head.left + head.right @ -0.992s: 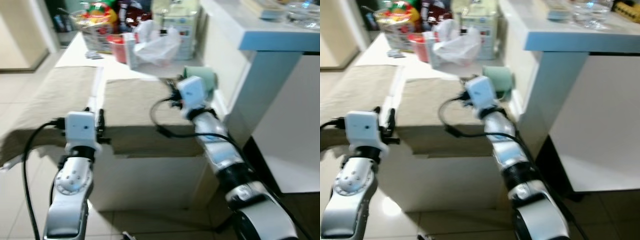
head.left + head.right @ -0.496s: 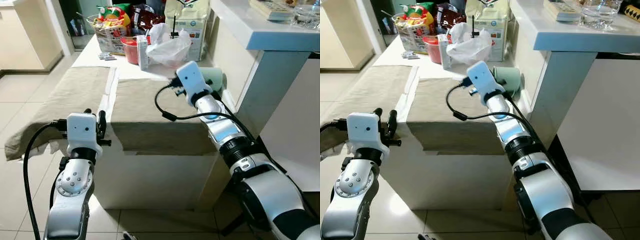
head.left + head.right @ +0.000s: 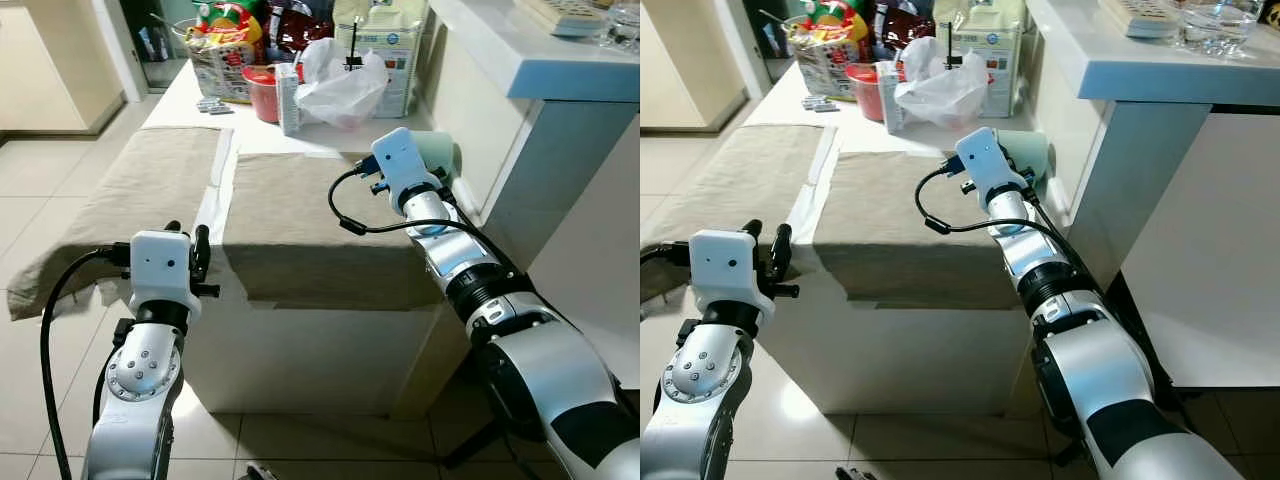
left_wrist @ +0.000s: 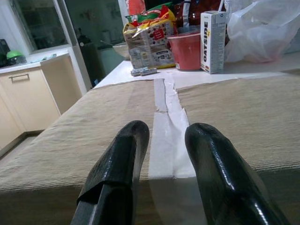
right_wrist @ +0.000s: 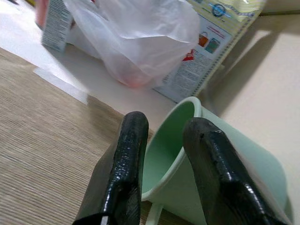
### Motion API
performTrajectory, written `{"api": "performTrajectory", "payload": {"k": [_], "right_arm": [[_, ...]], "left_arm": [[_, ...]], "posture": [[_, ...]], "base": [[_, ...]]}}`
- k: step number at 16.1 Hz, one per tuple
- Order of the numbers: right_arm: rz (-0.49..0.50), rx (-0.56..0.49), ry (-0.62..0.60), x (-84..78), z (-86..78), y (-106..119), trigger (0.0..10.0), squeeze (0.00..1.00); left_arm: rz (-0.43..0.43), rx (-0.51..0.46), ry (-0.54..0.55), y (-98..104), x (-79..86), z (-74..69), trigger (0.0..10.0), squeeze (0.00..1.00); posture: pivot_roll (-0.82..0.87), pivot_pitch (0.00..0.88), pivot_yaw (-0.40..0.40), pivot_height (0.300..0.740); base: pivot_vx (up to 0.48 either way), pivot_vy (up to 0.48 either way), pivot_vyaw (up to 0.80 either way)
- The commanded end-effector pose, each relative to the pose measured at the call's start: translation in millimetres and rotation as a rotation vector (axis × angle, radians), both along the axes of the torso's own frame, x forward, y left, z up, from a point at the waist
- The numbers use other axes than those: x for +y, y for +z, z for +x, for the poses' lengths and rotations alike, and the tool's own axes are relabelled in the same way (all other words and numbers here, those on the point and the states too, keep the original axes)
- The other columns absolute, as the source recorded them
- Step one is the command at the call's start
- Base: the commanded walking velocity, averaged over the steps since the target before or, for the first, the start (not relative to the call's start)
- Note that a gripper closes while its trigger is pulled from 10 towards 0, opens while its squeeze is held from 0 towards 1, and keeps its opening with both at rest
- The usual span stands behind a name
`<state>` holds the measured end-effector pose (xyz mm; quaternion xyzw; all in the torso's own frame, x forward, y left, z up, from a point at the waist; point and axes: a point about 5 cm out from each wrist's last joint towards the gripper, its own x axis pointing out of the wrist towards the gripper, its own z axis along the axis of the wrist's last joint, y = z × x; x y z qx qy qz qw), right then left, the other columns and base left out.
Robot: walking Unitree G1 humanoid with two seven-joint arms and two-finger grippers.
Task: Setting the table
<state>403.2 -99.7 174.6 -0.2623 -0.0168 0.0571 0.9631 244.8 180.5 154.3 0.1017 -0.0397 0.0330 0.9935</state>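
Off the near edge of the counter, at its left end: left gripper raised and idle, fingers parted with nothing between them, aimed along the white strip that shows between the two beige placemats. No part in the step at hand.

Along the far edge, left to right: printed snack packets in front of a bowl, a red tub with contents hidden, a tall carton, a white plastic bag holding something reddish that cannot be made out, and a printed box behind it.

At the right edge, hard against the white wall: a pale green mug lying on its side, mouth toward the left, empty inside, handle down by the mat. Right gripper over the right-hand mat, fingers apart and straddling the rim, one finger at the mouth, the other along the outer wall; not yet closed, contact unclear.

Step in hand, seemingly: taking hold of the mug. Next move likely calls for pinching the rim firmly, then lifting, turning it upright and setting it on a mat. Risk of the mug rolling, or slipping on the glazed rim.
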Motion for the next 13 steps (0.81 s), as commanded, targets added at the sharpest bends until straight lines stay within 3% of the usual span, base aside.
{"api": "performTrajectory", "payload": {"k": [1, 5, 8, 13], "right_arm": [[-0.053, -0.02, -0.034, -5.7, 3.8, 7.6, 10.0, 0.0], [0.021, 0.058, -0.077, -12.2, 4.2, -0.6, 10.0, 0.0], [-0.03, 0.074, -0.099, -17.7, 0.4, -12.9, 10.0, 0.0], [-0.02, 0.144, -0.12, -21.8, -6.1, -32.8, 10.0, 0.0]], "left_arm": [[0.009, -0.002, -0.007, 3.3, 0.6, -2.2, 10.0, 0.0], [0.012, 0.004, -0.005, 2.8, 0.6, -3.9, 10.0, 0.0], [0.012, 0.009, -0.004, 2.2, 0.5, -5.3, 10.0, 0.0], [0.013, 0.014, -0.009, 2.6, 0.9, -5.6, 10.0, 0.0]], "posture": [[0.03, 0.004, 0.037, 0.74], [0.03, 0.01, 0.034, 0.74], [0.04, 0.017, 0.032, 0.74], [0.03, 0.023, 0.038, 0.74]], "base": [[0.0, 0.0, 0.0], [0.0, 0.0, 0.0], [0.0, 0.0, 0.0], [0.0, 0.0, 0.0]]}}
